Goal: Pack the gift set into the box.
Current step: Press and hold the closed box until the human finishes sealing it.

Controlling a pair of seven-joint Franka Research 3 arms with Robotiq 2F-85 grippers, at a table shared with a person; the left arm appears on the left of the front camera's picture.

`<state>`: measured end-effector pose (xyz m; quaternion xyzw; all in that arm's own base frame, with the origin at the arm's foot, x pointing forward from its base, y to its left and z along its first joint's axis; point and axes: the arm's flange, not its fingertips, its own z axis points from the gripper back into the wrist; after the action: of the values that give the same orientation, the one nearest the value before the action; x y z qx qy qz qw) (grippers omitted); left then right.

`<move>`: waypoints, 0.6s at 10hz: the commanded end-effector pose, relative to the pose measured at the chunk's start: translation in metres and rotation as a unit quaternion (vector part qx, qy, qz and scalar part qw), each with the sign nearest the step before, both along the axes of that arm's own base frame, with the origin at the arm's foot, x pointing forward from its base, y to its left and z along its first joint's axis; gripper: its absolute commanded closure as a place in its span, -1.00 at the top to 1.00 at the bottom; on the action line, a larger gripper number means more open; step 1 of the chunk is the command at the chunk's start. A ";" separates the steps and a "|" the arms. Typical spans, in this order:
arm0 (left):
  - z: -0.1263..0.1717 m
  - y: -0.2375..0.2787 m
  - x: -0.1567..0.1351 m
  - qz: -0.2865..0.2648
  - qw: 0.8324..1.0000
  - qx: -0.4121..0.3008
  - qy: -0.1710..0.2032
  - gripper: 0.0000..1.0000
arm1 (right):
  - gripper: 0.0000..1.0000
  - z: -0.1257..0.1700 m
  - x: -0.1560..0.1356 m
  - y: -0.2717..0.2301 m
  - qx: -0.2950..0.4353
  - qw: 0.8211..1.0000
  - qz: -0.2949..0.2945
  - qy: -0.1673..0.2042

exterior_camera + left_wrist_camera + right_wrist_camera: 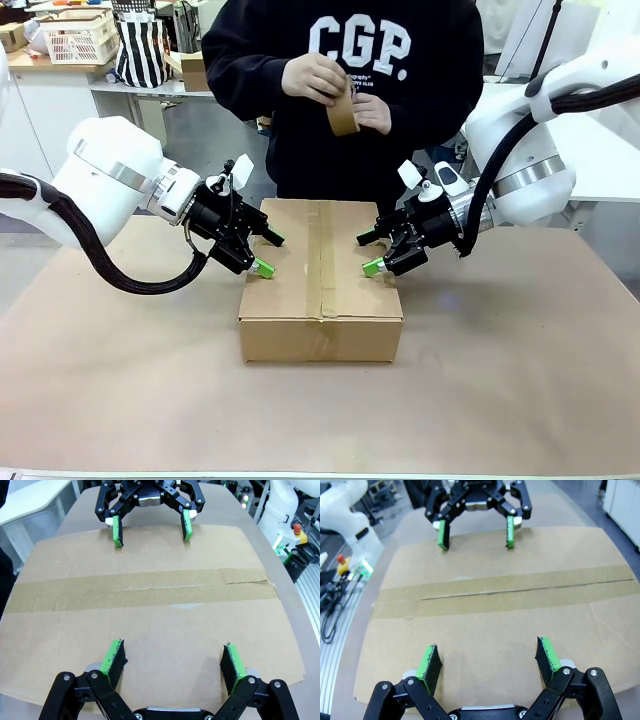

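Observation:
The box (320, 335) sits at the middle of the table, flaps shut, with brown tape (140, 595) along its top seam. The gift set is out of view. My left gripper (268, 252) is open, its green pads resting on the box's left top edge; from its own wrist the gripper (173, 657) faces the right gripper (152, 531) across the lid. My right gripper (369, 253) is open on the right top edge, and in its own view (488, 656) it faces the left gripper (476, 534). Behind the box a person holds a tape roll (342, 112) in both hands.
Brown paper covers the table (520, 380), with free room in front of and beside the box. A white basket (78, 38) and a striped bag (142, 50) stand on a counter at the back left. Cables (332, 605) lie off the table's edge.

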<state>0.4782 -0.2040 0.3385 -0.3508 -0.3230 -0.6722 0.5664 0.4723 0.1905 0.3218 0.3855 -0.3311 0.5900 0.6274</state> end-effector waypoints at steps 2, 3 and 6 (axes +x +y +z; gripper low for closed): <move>-0.004 0.001 -0.001 0.001 1.000 -0.004 0.000 1.00 | 1.00 -0.003 -0.001 0.000 -0.003 1.000 -0.001 0.000; -0.004 0.001 -0.001 0.001 1.000 -0.004 0.000 1.00 | 1.00 -0.003 -0.001 0.000 -0.003 1.000 -0.001 0.000; -0.004 0.001 -0.001 0.001 1.000 -0.004 0.000 1.00 | 1.00 -0.003 -0.001 0.000 -0.003 1.000 -0.001 0.000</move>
<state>0.4782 -0.2040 0.3385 -0.3508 -0.3230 -0.6722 0.5664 0.4723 0.1905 0.3218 0.3855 -0.3311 0.5900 0.6274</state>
